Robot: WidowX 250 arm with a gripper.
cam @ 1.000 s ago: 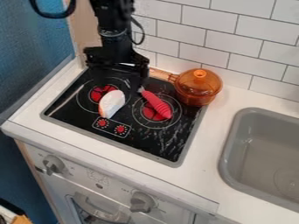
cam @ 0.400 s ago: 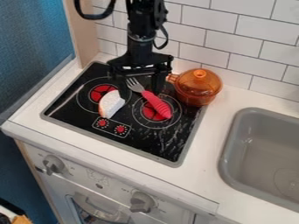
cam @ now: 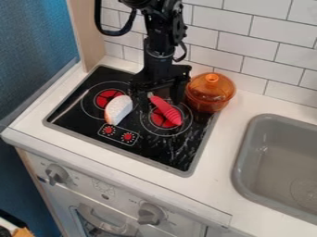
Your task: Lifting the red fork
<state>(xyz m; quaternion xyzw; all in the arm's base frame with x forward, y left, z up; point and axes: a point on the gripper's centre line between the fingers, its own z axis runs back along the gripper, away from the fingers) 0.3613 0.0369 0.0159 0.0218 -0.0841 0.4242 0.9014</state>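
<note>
The tool has just shifted toward the orange pot — across from the far left of the pot, and lower in the view — so that it now hangs just to the pot's left, over the neck end of the red fork. Its fingers stand apart, one to either side of the fork's neck as seen from here, with nothing clamped between them. The tines, in plain view to the left of the pot a moment ago, are now hidden behind the tool, and so is the pot's handle

The fork itself has not moved: it lies on the black cooktop, left of the pot, its ribbed handle slanting down over the burner nearest the pot. The white food piece, farther left of the pot than the fork, has stayed put too

For the task, this looks like the lining-up done or nearly so, with the grasp and the lift both to come. How high the tips are above the cooktop I cannot tell. The next move probably calls for a little more descent, then closing on the neck — taking care that the finger nearest the pot does not nudge it
</note>
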